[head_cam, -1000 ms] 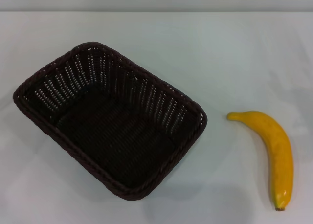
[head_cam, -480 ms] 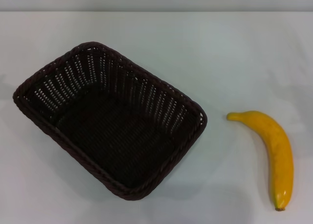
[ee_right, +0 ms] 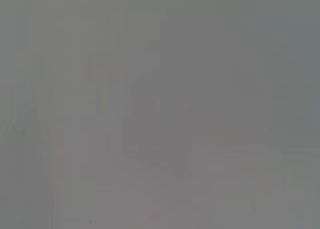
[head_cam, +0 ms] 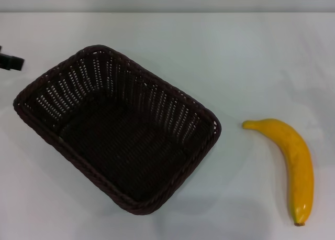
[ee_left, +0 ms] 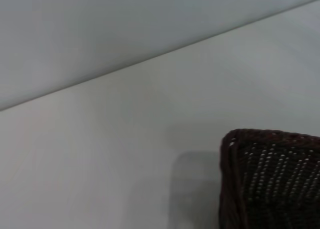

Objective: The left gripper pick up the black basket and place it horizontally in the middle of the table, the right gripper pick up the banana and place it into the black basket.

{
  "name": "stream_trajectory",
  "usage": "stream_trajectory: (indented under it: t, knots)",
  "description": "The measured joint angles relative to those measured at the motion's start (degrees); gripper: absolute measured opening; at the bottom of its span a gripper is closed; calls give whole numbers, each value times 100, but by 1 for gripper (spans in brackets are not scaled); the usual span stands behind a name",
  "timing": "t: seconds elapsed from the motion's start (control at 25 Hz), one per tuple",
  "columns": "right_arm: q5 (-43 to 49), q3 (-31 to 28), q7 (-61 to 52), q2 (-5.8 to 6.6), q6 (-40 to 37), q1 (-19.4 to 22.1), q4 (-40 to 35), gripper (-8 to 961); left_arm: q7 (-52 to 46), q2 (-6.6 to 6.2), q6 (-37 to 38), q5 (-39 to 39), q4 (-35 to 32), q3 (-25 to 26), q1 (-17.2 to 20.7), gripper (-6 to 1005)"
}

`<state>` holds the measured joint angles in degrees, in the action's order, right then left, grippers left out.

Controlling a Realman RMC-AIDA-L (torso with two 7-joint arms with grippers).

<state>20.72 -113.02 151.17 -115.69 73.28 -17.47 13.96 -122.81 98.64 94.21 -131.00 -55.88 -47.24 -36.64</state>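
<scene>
The black basket (head_cam: 118, 130) is a large dark woven wicker basket, empty, lying at an angle on the left half of the white table (head_cam: 251, 56). A corner of it shows in the left wrist view (ee_left: 272, 179). The yellow banana (head_cam: 293, 164) lies on the table to the basket's right, apart from it, stem end toward the back. The tip of my left gripper (head_cam: 10, 62) pokes in at the far left edge, just beyond the basket's back left corner and not touching it. My right gripper is out of view.
The table's back edge (head_cam: 167, 11) meets a grey wall. The right wrist view shows only a plain grey surface.
The tip of my left gripper has come into the head view at the left edge. The basket and the banana have not moved.
</scene>
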Motion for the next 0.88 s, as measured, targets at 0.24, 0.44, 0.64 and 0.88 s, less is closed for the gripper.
stream_trajectory:
  t: [0.24,0.44,0.64,0.88]
  knots:
    - [-6,8,-7,-13,3,-28,-3,845,222,178,-118,-15,403,17,-211,804]
    - [-7,13,-9,-15,11,-49,1,843,204,344,-323,-244,584,-13,-283,799]
    - [-7,8,-9,-21,6,-78,0,843,199,482,-613,-492,951,-115,-374,795]
    - [-7,8,-10,-24,-9,-88,-7,843,275,619,-958,-599,1058,-159,-343,790]
